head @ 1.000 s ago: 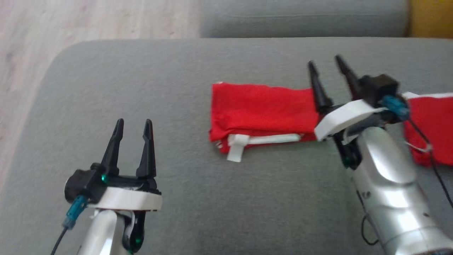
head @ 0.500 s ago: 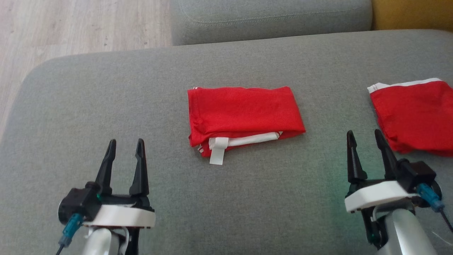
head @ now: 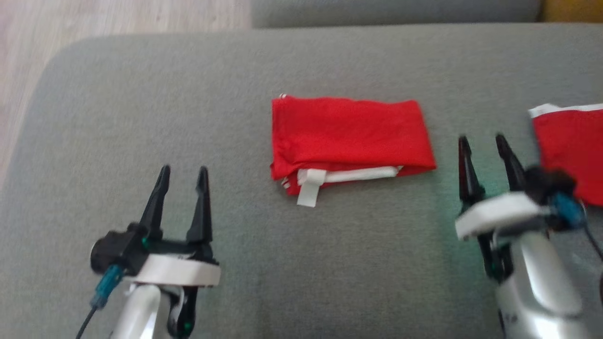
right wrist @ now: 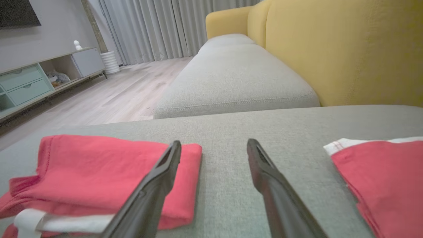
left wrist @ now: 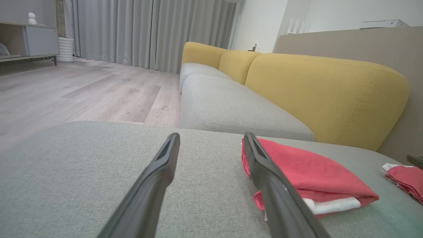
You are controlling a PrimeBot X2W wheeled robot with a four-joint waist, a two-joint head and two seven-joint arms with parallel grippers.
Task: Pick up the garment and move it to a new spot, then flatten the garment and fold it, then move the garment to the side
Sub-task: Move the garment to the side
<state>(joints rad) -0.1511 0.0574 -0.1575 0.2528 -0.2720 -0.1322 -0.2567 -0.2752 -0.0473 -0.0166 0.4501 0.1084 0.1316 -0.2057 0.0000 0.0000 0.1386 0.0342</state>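
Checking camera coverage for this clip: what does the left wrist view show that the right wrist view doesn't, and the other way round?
Left wrist view: the left tool, open, and a beige wall panel behind the sofa. Right wrist view: the right tool, open, pale green drawers and a dark wall screen. Both: the folded red fabric garment with white trim, a second red garment beside it, the grey fabric cushion under them, the yellow sofa back, grey curtains and wooden floor.
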